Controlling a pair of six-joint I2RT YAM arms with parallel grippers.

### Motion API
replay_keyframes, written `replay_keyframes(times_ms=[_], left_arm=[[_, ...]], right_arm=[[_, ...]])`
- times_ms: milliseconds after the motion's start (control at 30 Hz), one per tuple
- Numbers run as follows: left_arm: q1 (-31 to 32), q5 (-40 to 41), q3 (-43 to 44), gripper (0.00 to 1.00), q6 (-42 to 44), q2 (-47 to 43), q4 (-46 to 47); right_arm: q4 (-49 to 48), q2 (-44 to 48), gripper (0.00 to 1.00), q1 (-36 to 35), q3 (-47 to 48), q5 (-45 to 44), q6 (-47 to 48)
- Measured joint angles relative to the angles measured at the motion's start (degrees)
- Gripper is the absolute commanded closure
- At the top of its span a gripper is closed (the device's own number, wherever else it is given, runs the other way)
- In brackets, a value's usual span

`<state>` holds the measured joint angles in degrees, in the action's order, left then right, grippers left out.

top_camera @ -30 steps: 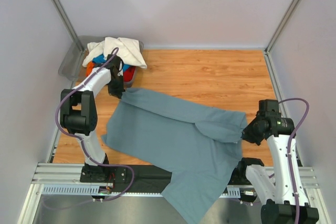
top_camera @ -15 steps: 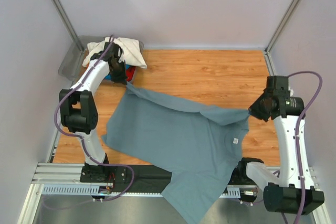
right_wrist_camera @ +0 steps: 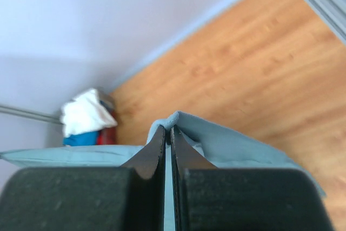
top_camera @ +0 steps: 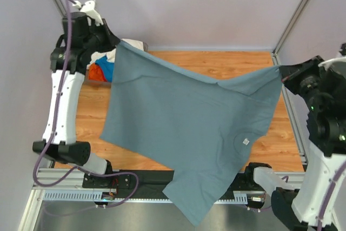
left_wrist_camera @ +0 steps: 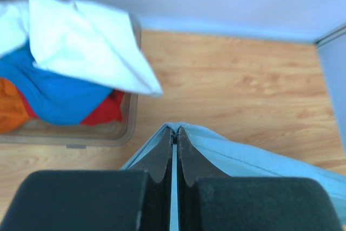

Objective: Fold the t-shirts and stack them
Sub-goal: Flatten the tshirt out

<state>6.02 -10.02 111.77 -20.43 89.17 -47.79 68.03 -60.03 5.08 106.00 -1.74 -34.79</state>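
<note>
The large slate grey-blue t-shirt (top_camera: 184, 128) hangs spread in the air between both arms, its small white neck label (top_camera: 245, 141) facing up and its lower end drooping over the table's near edge. My left gripper (top_camera: 118, 44) is shut on its far left corner, seen pinched in the left wrist view (left_wrist_camera: 174, 130). My right gripper (top_camera: 281, 70) is shut on its far right corner, seen in the right wrist view (right_wrist_camera: 167, 128). The cream-white (left_wrist_camera: 81, 41), bright blue (left_wrist_camera: 59, 90) and red-orange (top_camera: 96, 72) shirts lie in the bin.
The grey plastic bin (left_wrist_camera: 102, 133) stands at the table's far left corner, partly hidden behind the left arm in the top view. Bare wooden table (top_camera: 216, 66) shows beyond the lifted shirt. Walls and frame posts close in both sides.
Both arms have risen and drawn apart, lifting the grey-blue shirt off the table and stretching it flat in the air. Its label has come into view.
</note>
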Motion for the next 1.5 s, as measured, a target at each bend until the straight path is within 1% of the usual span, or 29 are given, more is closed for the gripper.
replay_keyframes(times_ms=[167,200,300,400,500,600,767,867,967,1133,1267,1367,1500], left_arm=[[0.00,-0.33,4.66,1.00,-0.76,-10.62,2.32],[0.00,-0.50,4.79,1.00,-1.18,-13.11,3.61],[0.00,-1.49,3.65,1.00,-2.62,-20.57,7.67],[0.00,-2.58,2.95,1.00,-4.13,-25.97,10.25],[0.00,-3.63,3.02,1.00,-6.05,-29.94,13.11],[0.00,-4.81,3.13,1.00,-7.74,-31.41,15.26],[0.00,-6.19,6.16,1.00,-8.96,-29.57,15.28],[0.00,-5.92,6.78,1.00,-8.87,-28.52,15.21],[0.00,-5.11,6.69,1.00,-8.87,-27.47,15.23],[0.00,-3.28,7.37,1.00,-8.83,-22.38,17.16],[0.00,-2.91,13.73,1.00,-8.83,-14.38,17.86],[0.00,-2.95,17.40,1.00,-8.92,-8.63,18.03],[0.00,-3.32,17.57,1.00,-9.09,-6.67,17.44]], right_arm=[[-3.82,5.57,1.00,-0.02,10.95,2.27,0.39],[-5.25,6.95,1.00,-0.02,13.70,2.01,0.85],[-10.12,10.05,1.00,-0.02,17.88,0.50,2.38],[-16.31,12.41,1.00,-0.02,18.49,-2.27,4.72],[-22.99,12.81,1.00,-0.04,18.45,-5.92,8.00],[-30.93,12.81,1.00,-0.59,16.61,-9.55,11.63],[-44.83,11.04,1.00,-3.37,14.05,-13.09,17.70],[-51.52,7.89,1.00,-3.58,13.03,-13.64,20.00],[-56.70,2.80,1.00,-3.58,11.89,-13.79,21.18],[-61.13,-8.79,1.00,-3.69,12.68,-13.75,22.18],[-61.86,-15.65,1.00,-3.67,12.98,-13.66,23.23],[-61.83,-18.34,1.00,-3.50,13.90,-13.35,23.71],[-62.69,-17.92,1.00,-2.84,14.80,-13.18,23.71]])
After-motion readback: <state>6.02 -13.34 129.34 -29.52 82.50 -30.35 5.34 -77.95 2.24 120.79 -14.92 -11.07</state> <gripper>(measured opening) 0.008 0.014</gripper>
